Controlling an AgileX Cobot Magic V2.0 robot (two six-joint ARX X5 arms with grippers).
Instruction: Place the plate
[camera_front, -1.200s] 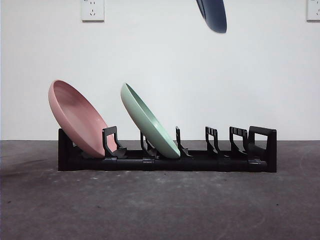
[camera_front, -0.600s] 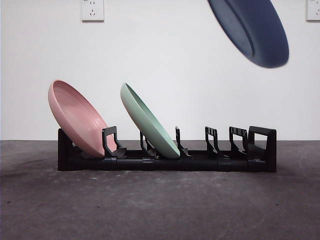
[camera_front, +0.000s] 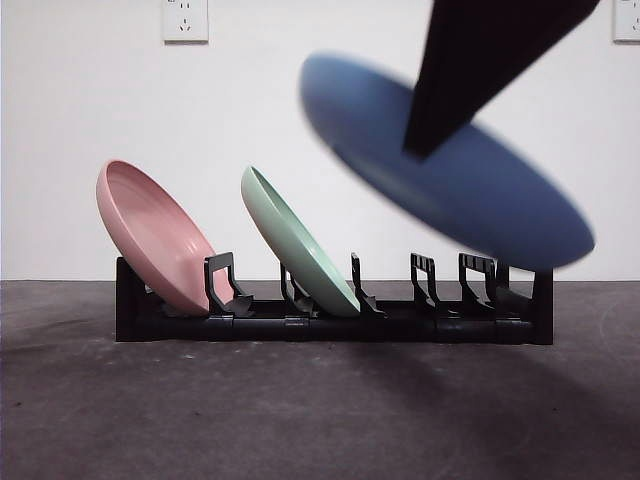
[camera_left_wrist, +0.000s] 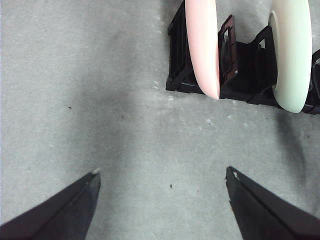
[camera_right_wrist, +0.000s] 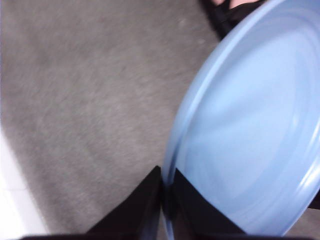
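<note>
**One blue plate up in the air, held by its edge**

Front view: Three plates show. The pink plate (camera_front: 155, 235) and the green plate (camera_front: 298, 245) lean in the black rack (camera_front: 330, 322). The blue plate (camera_front: 445, 165) hangs tilted above the rack's free slots, not touching it. It looks hard and stiff, so it should keep its shape. It also looks smooth, so it could slip, and it might crack or chip if it falls. It looks light enough to hold by one edge. A big dark arm comes down from the top and covers part of the plate. The plate is blurry, so its edge is hard to make out, and its low end hides part of the rack.

Left wrist view: The left gripper (camera_left_wrist: 162, 182) waits over the gray table (camera_left_wrist: 100, 100), near the rack's pink end. Its jaws are spread wide apart and hold nothing. Only part of the rack shows.

Right wrist view: The right gripper (camera_right_wrist: 165, 192) pinches the blue plate's rim between its closed jaws. The rim is a good place to hold, because it is thin. The plate fills much of the picture and is cut off at the side, so the rack below is almost all hidden.
</note>
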